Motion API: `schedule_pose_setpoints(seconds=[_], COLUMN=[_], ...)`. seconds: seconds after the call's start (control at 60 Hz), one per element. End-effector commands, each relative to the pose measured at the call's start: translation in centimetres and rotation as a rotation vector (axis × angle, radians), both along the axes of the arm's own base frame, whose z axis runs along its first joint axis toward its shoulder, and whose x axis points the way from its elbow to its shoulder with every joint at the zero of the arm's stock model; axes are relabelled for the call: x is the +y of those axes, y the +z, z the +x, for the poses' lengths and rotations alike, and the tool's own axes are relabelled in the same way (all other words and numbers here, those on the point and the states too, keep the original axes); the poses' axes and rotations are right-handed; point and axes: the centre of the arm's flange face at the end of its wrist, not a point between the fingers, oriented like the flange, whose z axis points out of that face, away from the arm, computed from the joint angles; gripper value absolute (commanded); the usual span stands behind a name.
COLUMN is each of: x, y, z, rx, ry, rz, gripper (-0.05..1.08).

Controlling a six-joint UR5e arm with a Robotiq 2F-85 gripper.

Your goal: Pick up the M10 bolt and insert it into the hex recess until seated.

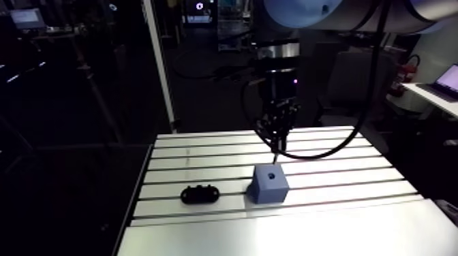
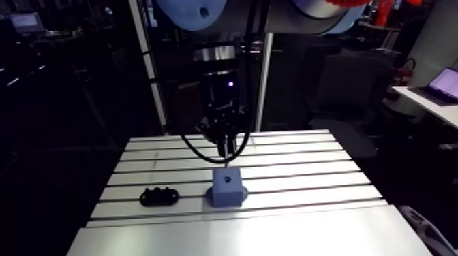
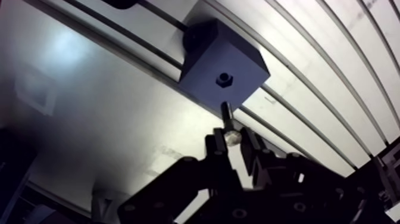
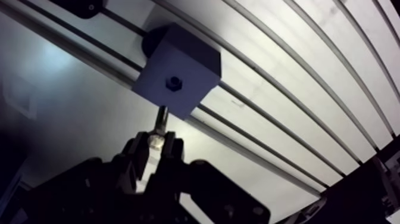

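The gripper (image 3: 233, 140) is clamped on the bolt (image 3: 227, 117) by its head, leaving the shank free to enter the hole (image 3: 224, 78) in the blue block (image 3: 205, 56). The tip hangs just short of the hole.

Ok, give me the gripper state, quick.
The gripper is shut on the M10 bolt, which is not yet in the hex recess.

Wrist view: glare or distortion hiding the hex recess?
Wrist view: glare washes the table beside the block, not the hex recess, which reads dark and distinct; slots bow. Arm view: table lit, bolt in the end effector barely shows.
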Motion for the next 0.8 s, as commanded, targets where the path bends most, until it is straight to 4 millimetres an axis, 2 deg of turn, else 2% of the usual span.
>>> schedule_pose_setpoints(seconds=[0.017, 0.3, 0.8], x=[-0.1, -0.1, -0.1], y=[-0.8, -1.9, -2.4], z=[-0.5, -0.7, -0.6], rx=[0.011, -0.008, -0.018], ry=[0.001, 0.001, 0.001], rz=[0.003, 0.001, 0.0], gripper=[1.08, 1.08, 1.08])
